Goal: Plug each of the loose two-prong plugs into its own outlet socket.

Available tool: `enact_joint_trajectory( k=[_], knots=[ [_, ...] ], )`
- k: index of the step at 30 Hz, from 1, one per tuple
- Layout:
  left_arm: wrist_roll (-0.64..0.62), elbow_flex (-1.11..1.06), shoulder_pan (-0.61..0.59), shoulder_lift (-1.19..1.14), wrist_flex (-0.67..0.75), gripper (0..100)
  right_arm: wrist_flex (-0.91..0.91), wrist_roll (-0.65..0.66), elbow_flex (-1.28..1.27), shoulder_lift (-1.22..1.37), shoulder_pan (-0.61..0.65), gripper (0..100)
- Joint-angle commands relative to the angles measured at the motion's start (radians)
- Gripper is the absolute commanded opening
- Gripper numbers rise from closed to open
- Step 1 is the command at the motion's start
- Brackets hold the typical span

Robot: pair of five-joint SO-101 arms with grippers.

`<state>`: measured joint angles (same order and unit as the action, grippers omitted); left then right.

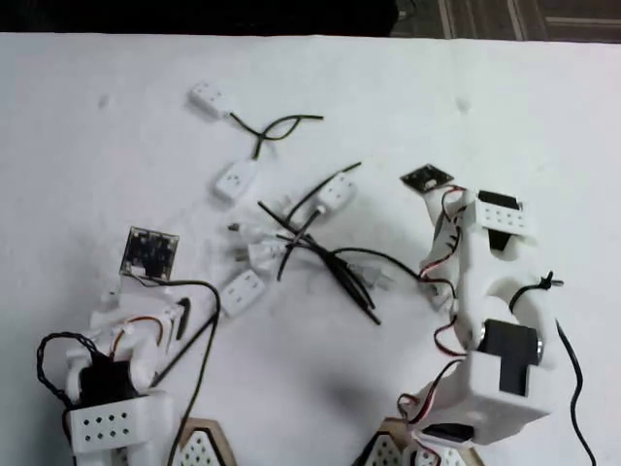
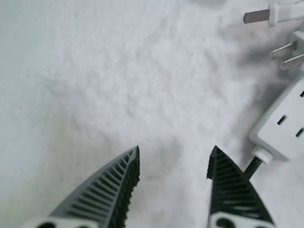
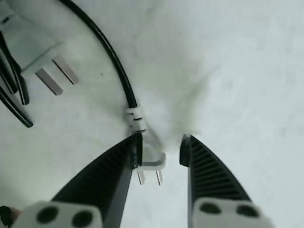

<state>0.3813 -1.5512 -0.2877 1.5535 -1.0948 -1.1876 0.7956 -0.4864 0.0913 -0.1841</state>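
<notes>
My right gripper (image 3: 161, 140) is open low over the white cloth, with a small white two-prong plug (image 3: 151, 164) on a black cord (image 3: 111, 57) between its fingers. The plug lies against one finger, and the other finger stands apart from it. My left gripper (image 2: 175, 152) is open over bare cloth, holding nothing. Beside it lies a white outlet socket (image 2: 285, 121), with two loose plugs (image 2: 280, 14) beyond it. From above, several white sockets (image 1: 236, 180) and loose plugs (image 1: 254, 243) lie mid-table among tangled black cords.
A white cloth (image 1: 505, 97) covers the table. Another socket (image 1: 212, 98) lies far back, with one (image 1: 337, 191) in the middle and one (image 1: 243, 291) near the left arm. A second plug's prongs (image 3: 53, 76) lie near my right gripper. Black cords (image 1: 330, 257) cross the middle.
</notes>
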Motion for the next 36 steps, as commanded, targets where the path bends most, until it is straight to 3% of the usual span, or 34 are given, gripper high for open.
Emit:
enact_joint_trajectory(
  k=[1,20,25,36],
  knots=[
    [0.011,0.003,-0.005,0.01,0.025,23,0.01,0.011,0.009,0.016,-0.012,12.8],
    [0.011,0.003,-0.005,0.01,0.025,23,-0.064,0.005,-0.081,0.022,0.081,12.6],
    [0.011,0.003,-0.005,0.01,0.025,23,-0.064,0.003,-0.083,0.027,0.081,1.3],
    [0.011,0.003,-0.005,0.01,0.025,23,-0.113,0.0,-0.077,-0.124,0.079,1.7]
  ],
)
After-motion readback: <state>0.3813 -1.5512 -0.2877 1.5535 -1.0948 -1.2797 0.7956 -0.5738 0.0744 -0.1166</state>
